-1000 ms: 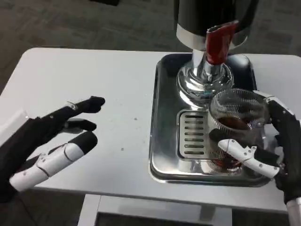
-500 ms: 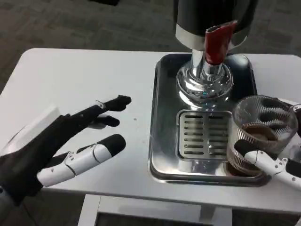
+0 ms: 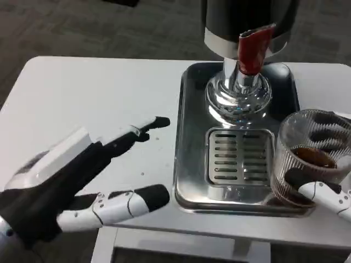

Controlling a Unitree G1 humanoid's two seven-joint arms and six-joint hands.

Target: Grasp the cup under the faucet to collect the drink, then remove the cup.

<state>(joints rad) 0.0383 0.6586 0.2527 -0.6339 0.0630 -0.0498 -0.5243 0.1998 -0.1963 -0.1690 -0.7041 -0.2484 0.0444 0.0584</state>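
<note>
The ribbed clear cup [image 3: 310,159], upright and holding a dark drink in its lower part, was held above the right edge of the steel drip tray [image 3: 189,137], clear of the slotted grate [image 3: 237,156] and off to the right of the red-handled faucet [image 3: 252,49]. My right hand [image 3: 328,181] grasped it: one white finger lay across the near side of the base, and dark fingers showed through the far wall, so the cup sat between them with its long axis vertical. The cup thus lay within my right fingers and well apart from my left hand [image 3: 71,181], which hung over the bare white table [image 3: 82,93] to the left of the tray, fingers spread and holding nothing, the black tips pointing toward the tray's left rim. I judged the filling finished and the removal under way, since the cup no longer stood beneath the spout. The coming move turned on keeping the cup's axis upright while carrying it rightward and off the tray's raised rim; a tilt there could spill the drink. The chrome dispenser base [image 3: 238,98] stood behind the grate, apart from both hands.
</note>
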